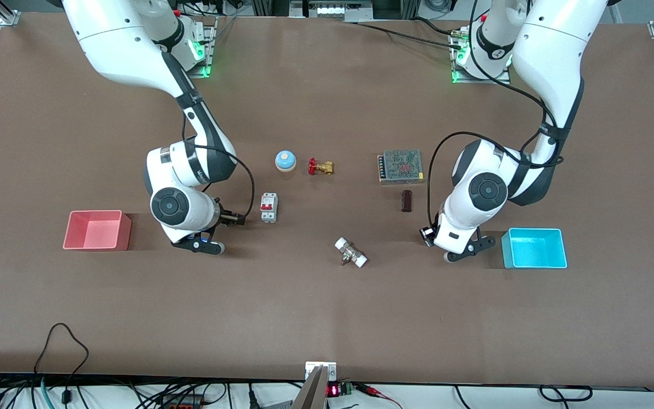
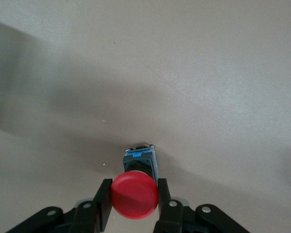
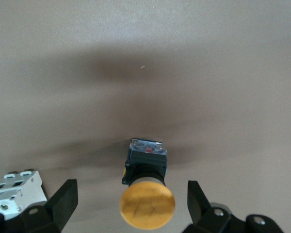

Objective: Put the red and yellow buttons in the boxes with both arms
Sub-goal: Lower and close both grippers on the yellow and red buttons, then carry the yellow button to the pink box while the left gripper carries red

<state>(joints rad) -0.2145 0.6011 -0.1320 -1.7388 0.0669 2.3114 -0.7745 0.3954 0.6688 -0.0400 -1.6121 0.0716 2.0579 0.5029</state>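
In the left wrist view my left gripper (image 2: 134, 188) is shut on the red button (image 2: 134, 195); its fingers (image 2: 105, 201) press both sides of the round cap, and the black body points at the table. In the right wrist view my right gripper (image 3: 132, 188) is open, with the yellow button (image 3: 147, 206) between its fingers and a gap on each side. In the front view both buttons are hidden under the hands. The left gripper (image 1: 463, 253) is low beside the cyan box (image 1: 534, 262). The right gripper (image 1: 202, 245) is low between the pink box (image 1: 124, 233) and the breaker.
A white breaker with red switches (image 1: 268, 207) stands close to the right hand and shows in the right wrist view (image 3: 14, 190). Mid-table are a blue dome (image 1: 285, 161), a brass valve (image 1: 320, 167), a grey power supply (image 1: 401, 166), a dark block (image 1: 406, 200) and a white-ended fitting (image 1: 351, 253).
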